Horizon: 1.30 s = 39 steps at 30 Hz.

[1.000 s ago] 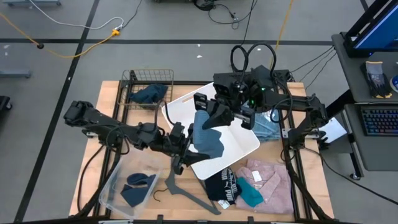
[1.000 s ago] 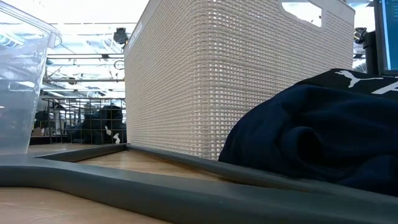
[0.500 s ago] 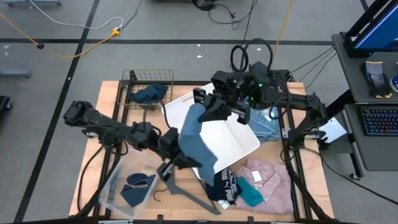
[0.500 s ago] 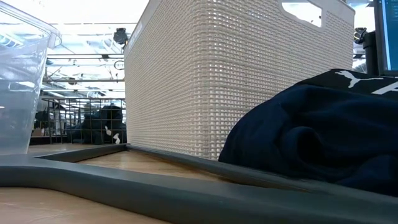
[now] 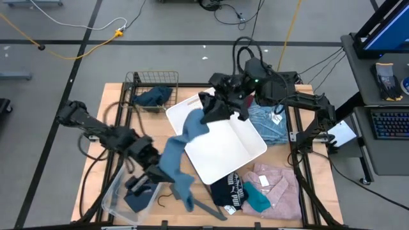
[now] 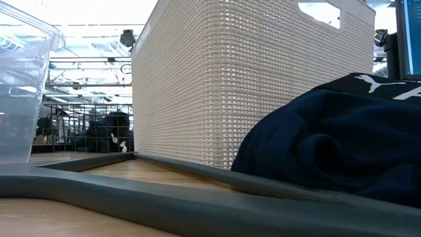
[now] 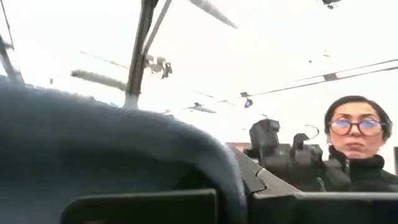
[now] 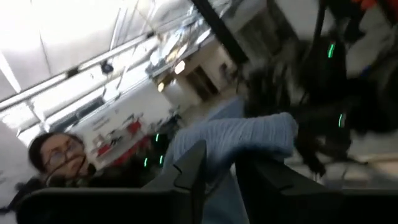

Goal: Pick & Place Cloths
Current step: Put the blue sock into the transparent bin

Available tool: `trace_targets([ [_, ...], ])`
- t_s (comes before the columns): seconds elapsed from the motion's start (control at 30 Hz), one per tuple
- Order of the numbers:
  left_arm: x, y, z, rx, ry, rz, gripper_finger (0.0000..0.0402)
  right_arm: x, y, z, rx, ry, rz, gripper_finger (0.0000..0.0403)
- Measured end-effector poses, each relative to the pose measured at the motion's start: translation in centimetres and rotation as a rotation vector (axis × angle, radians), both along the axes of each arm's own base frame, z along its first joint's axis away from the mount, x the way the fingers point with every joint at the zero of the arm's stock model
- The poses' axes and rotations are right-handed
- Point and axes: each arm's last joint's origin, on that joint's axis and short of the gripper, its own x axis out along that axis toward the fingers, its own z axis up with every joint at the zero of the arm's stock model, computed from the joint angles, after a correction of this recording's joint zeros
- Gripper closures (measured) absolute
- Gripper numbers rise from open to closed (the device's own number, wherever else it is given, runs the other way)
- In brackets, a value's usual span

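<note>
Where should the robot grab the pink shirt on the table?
Probably from straight above, pinching a wrinkle near the middle of the pink shirt. It lies spread flat, so no edge sticks up to catch from the side, and the teal cloth covers one edge. The left pincer and right pincer both hold the blue-grey cloth.

basket (image 6: 217, 85): white woven plastic | table (image 5: 112, 115): matt wood

White print is seen on the black garment (image 5: 230, 191), and the brand name PUMA can be read.
</note>
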Motion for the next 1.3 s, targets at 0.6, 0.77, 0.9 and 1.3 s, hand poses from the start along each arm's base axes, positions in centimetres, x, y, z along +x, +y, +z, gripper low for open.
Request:
trace_targets([
  [0.6,-8.2,-1.6,2.9,-0.051,0.166,0.516,0.0401,-0.7,7.6,-5.4,-0.167,0.402,0.326,0.0315],
  [0.77,-9.6,-2.3,2.2,-0.116,0.368,0.715,0.0401,-1.6,9.7,-6.7,-0.219,0.498,0.383,0.0310],
  [0.9,-10.9,-3.1,1.4,-0.179,0.513,0.841,0.0401,-2.9,11.1,-6.9,-0.299,0.526,0.354,0.0311],
  [1.3,-13.4,-5.1,0.2,-0.330,0.663,0.958,0.0401,-8.9,12.6,-3.7,-0.597,0.419,-0.052,0.0328],
])
